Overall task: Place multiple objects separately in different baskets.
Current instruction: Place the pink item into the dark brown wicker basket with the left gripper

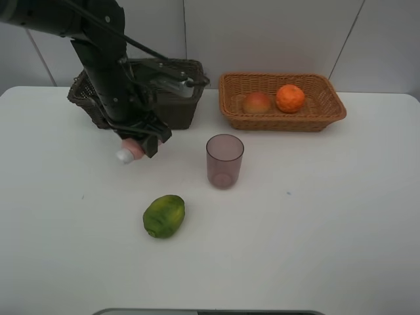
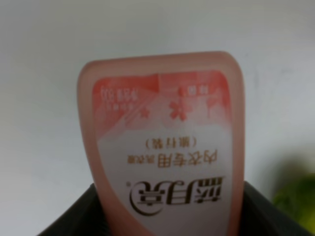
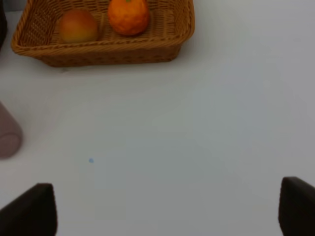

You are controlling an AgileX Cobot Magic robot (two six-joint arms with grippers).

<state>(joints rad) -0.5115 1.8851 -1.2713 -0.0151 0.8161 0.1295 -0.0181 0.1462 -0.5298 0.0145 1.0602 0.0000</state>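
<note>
Seems to reserve dark basket for non-fruit, tan basket for orange and red-yellow fruit inside. Leaves purple cup, green fruit on table. Pinches pink tube in left gripper, just before dark basket, likely for dropping in; spreads right gripper wide, empty.

left arm: finished mostly in black, built of rounded tubular links | cable: a thin black line is seen strung beside the upper link | left gripper: a black, blocky housing is shown, its dark inner edges blurred in the wrist view | right gripper: dark, square-cornered fingertips are shown
</note>
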